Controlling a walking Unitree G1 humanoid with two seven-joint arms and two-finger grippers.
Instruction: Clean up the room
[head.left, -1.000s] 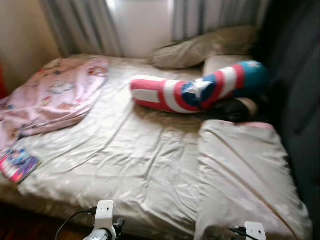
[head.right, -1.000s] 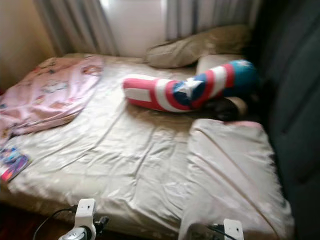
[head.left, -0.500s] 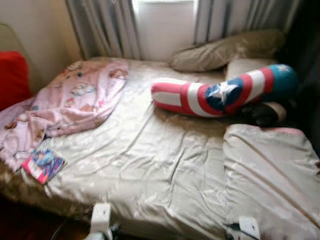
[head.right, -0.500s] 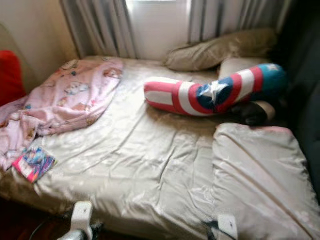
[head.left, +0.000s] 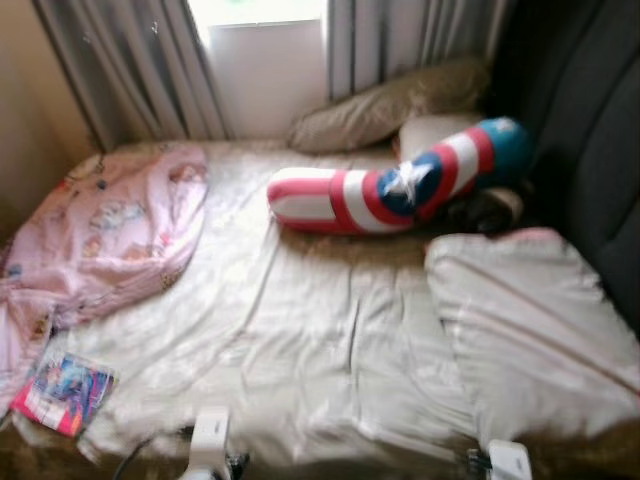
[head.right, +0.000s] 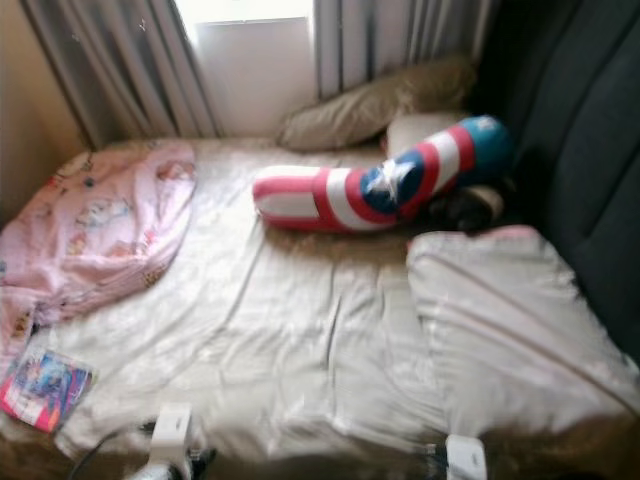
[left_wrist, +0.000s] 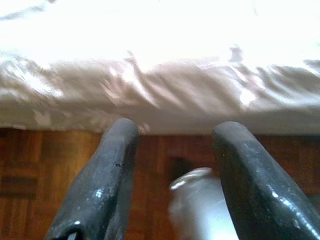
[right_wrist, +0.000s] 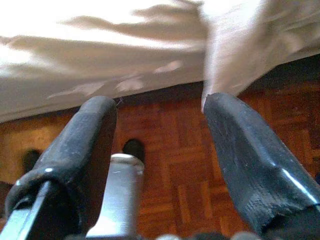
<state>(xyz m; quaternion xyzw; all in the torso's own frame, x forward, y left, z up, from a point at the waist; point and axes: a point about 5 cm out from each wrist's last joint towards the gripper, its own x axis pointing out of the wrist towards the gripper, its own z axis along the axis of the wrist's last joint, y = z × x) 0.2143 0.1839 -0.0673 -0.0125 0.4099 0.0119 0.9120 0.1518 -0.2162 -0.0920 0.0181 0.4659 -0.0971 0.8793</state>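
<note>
Satin sheet (head.left: 330, 340) rumpled; left gripper (left_wrist: 172, 175) and right gripper (right_wrist: 160, 165) hang spread, empty; probably approach the book (head.left: 60, 392) squarely first.

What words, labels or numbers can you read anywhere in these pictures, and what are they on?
None can be read.
Colourful booklet at the bed's near left corner: cover print too blurred to read.
Pink blanket: cartoon pattern, no legible words.
Striped bolster: a white star, no lettering.

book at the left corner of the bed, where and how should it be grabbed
Probably by the book's near edge, coming in low from the bed's foot with the left pincer. It lies flat on soft sheet by the pink blanket, so one finger could slip beneath. Both pincers hang open.
</note>
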